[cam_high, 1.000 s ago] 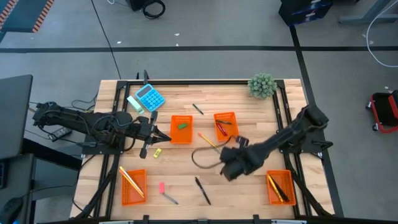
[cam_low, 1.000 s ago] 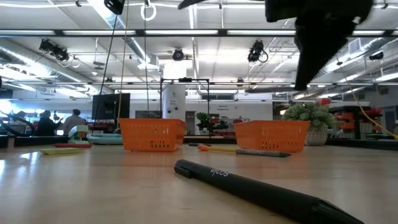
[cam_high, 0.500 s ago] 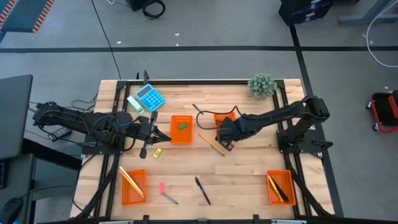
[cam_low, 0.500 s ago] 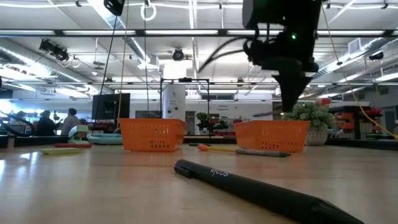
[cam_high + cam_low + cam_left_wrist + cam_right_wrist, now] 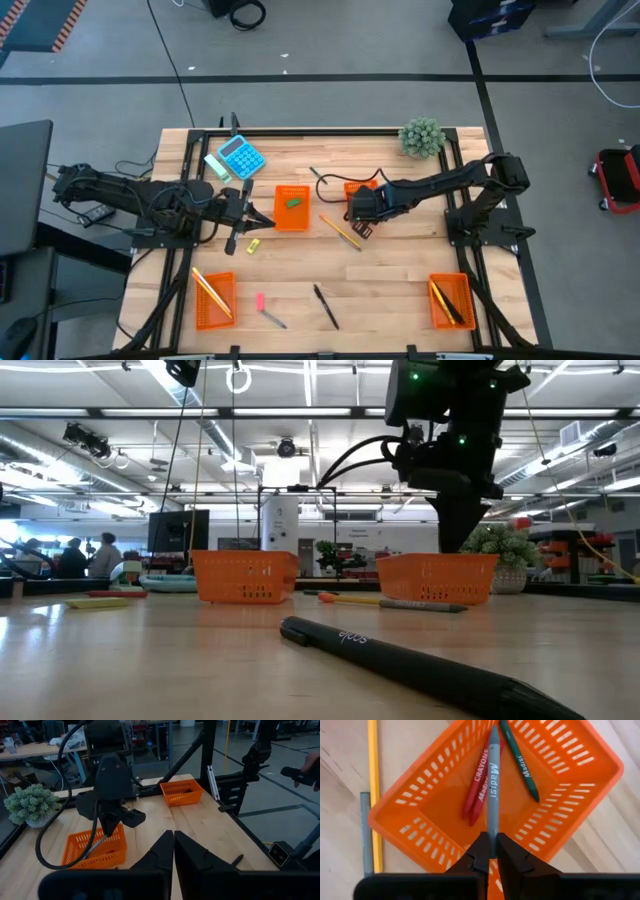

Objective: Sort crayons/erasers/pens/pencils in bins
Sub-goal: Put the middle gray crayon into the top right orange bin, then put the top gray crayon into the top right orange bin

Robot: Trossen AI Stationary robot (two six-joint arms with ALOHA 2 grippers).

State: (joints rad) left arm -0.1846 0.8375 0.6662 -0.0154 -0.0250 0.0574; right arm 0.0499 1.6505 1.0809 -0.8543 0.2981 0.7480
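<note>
Because the grey crayon belongs with the red and green crayons already lying in the orange bin, the right gripper holds it directly above that bin, fingers clamped on its lower end so the stick points diagonally across the bin. In the high view the same gripper hangs over the bin right of centre at the table's middle, a placement that suggests release comes next. A yellow pencil lies loose just beside that bin. The left gripper waits with fingers together and empty beside the neighbouring bin holding a green eraser.
</note>
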